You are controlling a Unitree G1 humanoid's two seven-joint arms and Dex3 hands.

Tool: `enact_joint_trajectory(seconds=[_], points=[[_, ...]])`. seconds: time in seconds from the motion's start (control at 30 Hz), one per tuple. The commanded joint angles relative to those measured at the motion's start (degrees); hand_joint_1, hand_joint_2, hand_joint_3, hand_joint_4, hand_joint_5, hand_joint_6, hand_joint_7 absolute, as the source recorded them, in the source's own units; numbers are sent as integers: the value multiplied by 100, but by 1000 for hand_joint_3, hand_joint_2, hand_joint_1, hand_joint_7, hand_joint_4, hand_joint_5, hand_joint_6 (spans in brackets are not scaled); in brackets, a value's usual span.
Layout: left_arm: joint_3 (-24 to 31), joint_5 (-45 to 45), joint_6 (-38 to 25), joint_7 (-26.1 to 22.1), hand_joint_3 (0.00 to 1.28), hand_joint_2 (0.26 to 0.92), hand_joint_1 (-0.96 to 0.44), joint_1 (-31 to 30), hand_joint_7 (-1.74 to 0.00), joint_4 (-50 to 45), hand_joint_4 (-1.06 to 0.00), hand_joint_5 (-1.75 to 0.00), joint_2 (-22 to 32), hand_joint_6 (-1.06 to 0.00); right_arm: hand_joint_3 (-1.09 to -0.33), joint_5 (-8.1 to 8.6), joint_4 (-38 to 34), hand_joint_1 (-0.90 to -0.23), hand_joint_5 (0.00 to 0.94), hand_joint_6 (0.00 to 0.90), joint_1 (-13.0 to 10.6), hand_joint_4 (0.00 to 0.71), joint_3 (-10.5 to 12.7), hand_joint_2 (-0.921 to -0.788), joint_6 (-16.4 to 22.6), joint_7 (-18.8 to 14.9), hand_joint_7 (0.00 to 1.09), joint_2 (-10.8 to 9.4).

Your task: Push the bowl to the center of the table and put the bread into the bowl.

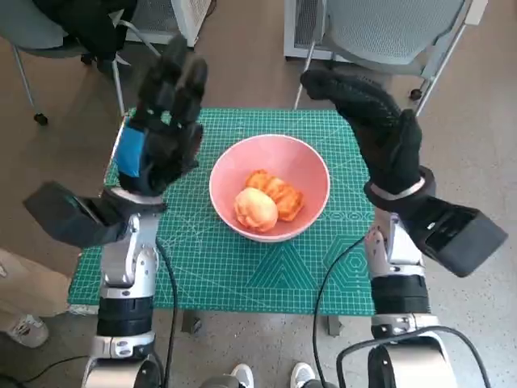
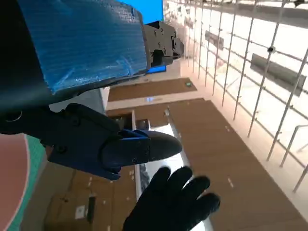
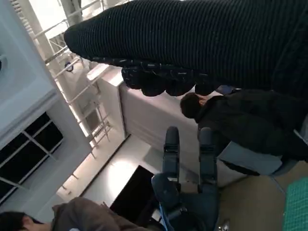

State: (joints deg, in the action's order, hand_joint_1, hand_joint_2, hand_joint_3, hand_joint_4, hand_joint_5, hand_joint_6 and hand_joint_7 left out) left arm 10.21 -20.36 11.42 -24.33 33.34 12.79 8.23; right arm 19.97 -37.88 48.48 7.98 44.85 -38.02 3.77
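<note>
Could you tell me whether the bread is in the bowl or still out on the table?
In. Both pieces of bread lie inside the pink bowl, which stands upright on the green mat.

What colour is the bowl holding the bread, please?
The bowl is pink, seen best in the head view, with the bread inside.

We note pink bowl upright near centre of green mat; golden bread pieces lie inside it.
</note>
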Motion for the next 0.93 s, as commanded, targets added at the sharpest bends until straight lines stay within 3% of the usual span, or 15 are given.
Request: enact_joint_trajectory(seconds=[0.03, 0.57, 0.93], points=[[-34, -30, 197, -105, 508, 921, -728, -132, -146, -30, -3, 0, -53, -102, -841, -46, -56, -699, 0, -1, -123, 57, -36, -921, -11, 43, 252, -55], [-54, -114, 449, -493, 521, 921, -733, -285, -142, 78, 1, 1, -35, -81, -825, -9, -358, -711, 4, -1, -136, 66, -53, -921, 112, -30, 262, -109], [19, -111, 705, -691, 539, 921, -732, -258, -145, 262, 1, 1, 20, -62, -824, -94, -779, -687, 3, -1, -53, 66, -34, -921, 369, 17, 265, -137]])
